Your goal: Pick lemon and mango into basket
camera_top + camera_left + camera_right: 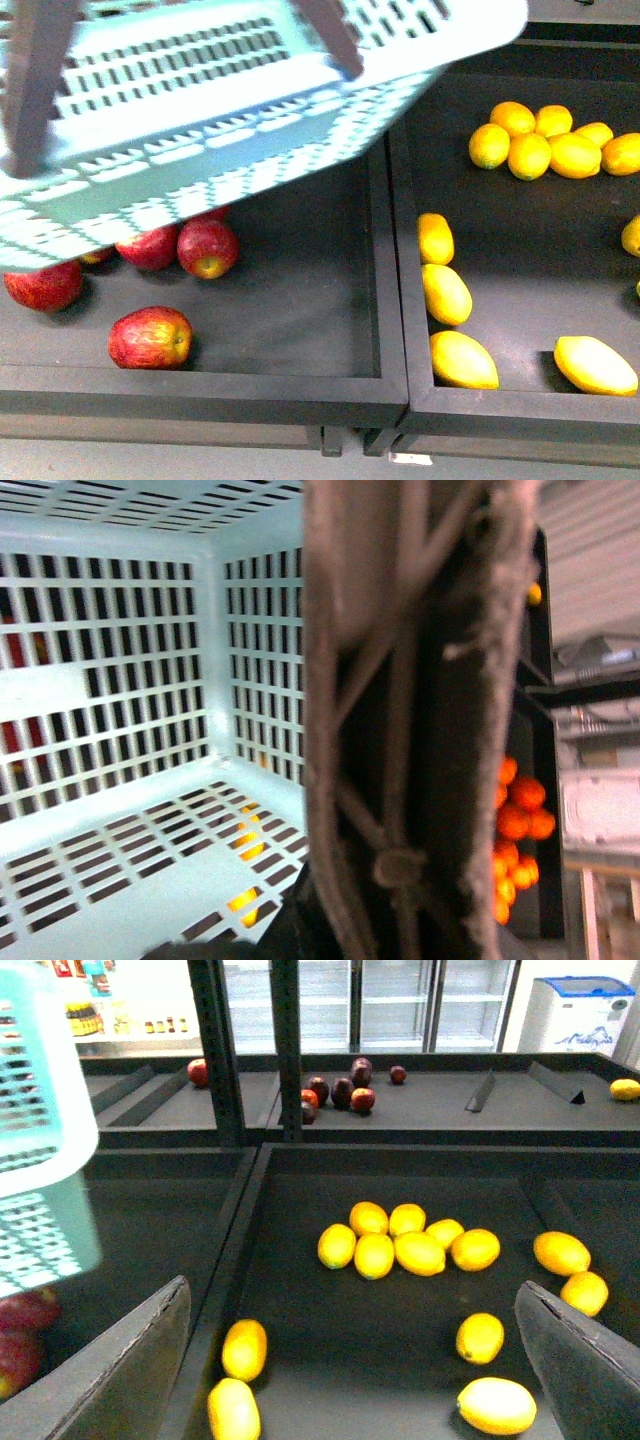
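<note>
The right gripper [352, 1290] stands wide apart and empty, its 2 dark fingers [125, 1360] angled outward. The left gripper [400, 880] is mostly hidden. It appears clamped on the basket [120, 900] by the brown handle [370, 680], which runs straight through its grip, close to the wrist.

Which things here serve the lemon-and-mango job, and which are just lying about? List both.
Job: basket; lemon, probably the pale pointed one; mango, probably this elongated one; open right end effector.

Lying about: red apples; round yellow-orange fruit cluster; dark fruit in the far bin.
</note>
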Robot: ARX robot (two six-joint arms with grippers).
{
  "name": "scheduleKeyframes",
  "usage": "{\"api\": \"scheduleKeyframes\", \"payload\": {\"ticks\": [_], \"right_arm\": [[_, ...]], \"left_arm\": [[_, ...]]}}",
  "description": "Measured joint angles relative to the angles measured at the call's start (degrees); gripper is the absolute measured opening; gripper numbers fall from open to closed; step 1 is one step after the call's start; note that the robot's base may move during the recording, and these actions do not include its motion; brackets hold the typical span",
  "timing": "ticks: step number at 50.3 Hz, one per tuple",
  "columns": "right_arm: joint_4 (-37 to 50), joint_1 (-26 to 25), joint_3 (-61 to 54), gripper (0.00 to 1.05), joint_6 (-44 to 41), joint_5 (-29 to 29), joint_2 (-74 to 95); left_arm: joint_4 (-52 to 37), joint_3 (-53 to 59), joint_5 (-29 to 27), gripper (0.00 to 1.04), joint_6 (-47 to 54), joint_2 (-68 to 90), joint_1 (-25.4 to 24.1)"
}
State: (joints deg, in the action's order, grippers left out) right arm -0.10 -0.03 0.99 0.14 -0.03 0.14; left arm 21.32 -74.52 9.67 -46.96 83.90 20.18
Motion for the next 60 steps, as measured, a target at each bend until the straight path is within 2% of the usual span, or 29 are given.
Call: {"api": "scheduleKeyframes", "payload": {"ticks": [5,15,34,43,45,47,48,50,54,60], "right_arm": [[0.0,0.0,0.0,0.96,0.02,0.0,0.0],[0.0,0.0,0.0,0.96,0.02,0.0,0.0],[0.0,0.0,0.0,0.96,0.02,0.0,0.0],[0.0,0.02,0.0,0.96,0.02,0.02,0.02],[-2.51,0.09,0.74,0.96,0.94,1.68,1.22],[-9.73,-1.4,3.91,0.96,3.76,2.6,6.23],[-11.41,-3.82,5.33,0.96,4.74,1.33,10.45],[-10.19,-7.56,6.38,0.96,5.55,-1.11,15.82],[-0.5,-16.24,8.76,0.96,5.27,-5.57,29.35],[17.35,-22.51,14.8,0.96,3.21,-6.91,53.46]], "left_arm": [[0.92,-3.56,3.37,0.05,0.94,6.01,4.66],[1.2,-7.17,5.66,0.05,1.29,10.99,9.97],[-0.17,-10.08,8.59,0.05,1.27,12.24,13.03],[-0.17,-10.08,8.31,0.04,1.27,12.55,13.2],[-0.17,-10.08,8.13,0.04,1.27,12.57,13.16],[-0.17,-10.08,7.87,0.04,1.33,12.63,12.94],[-0.17,-10.08,7.65,0.04,1.31,12.63,12.85],[-0.17,-10.08,7.63,0.04,1.33,12.63,12.85],[-0.17,-10.08,7.8,0.04,1.29,12.68,12.85],[-0.17,-10.08,8.15,0.04,1.31,12.7,12.9]]}}
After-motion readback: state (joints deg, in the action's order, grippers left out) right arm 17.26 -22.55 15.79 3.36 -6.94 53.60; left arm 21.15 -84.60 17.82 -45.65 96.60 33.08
